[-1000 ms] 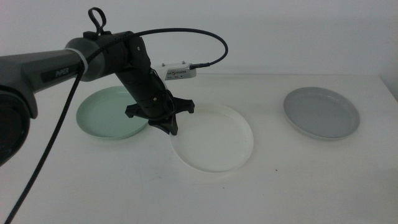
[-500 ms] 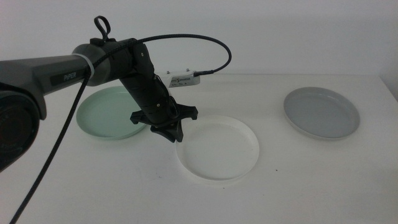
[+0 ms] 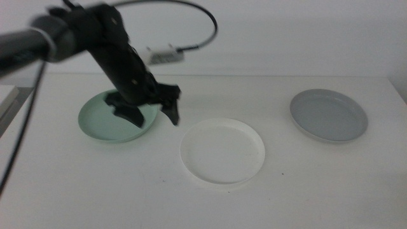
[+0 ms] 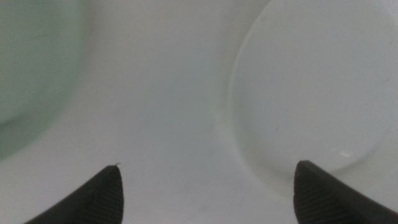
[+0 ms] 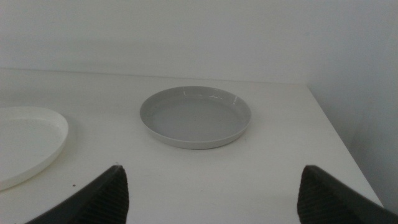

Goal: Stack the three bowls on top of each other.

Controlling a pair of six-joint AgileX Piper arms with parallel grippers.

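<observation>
Three bowls sit apart on the white table: the mint green bowl (image 3: 105,122) at the left, the white bowl (image 3: 222,151) in the middle, the grey bowl (image 3: 329,114) at the right. My left gripper (image 3: 151,117) is open and empty, raised over the table between the green bowl's right rim and the white bowl. The left wrist view shows the green bowl (image 4: 31,74) on one side and the white bowl (image 4: 311,93) on the other, with the gripper (image 4: 208,186) over bare table. My right gripper (image 5: 211,199) is open and empty, out of the middle view, facing the grey bowl (image 5: 196,115).
The left arm's cable (image 3: 197,25) loops above the table's back. The table's right edge (image 3: 397,95) runs close to the grey bowl. A pale wall stands behind the table.
My left gripper has let go of the white bowl's rim, lifted, and moved left toward the green bowl. The white bowl had slid slightly right and now lies still.
</observation>
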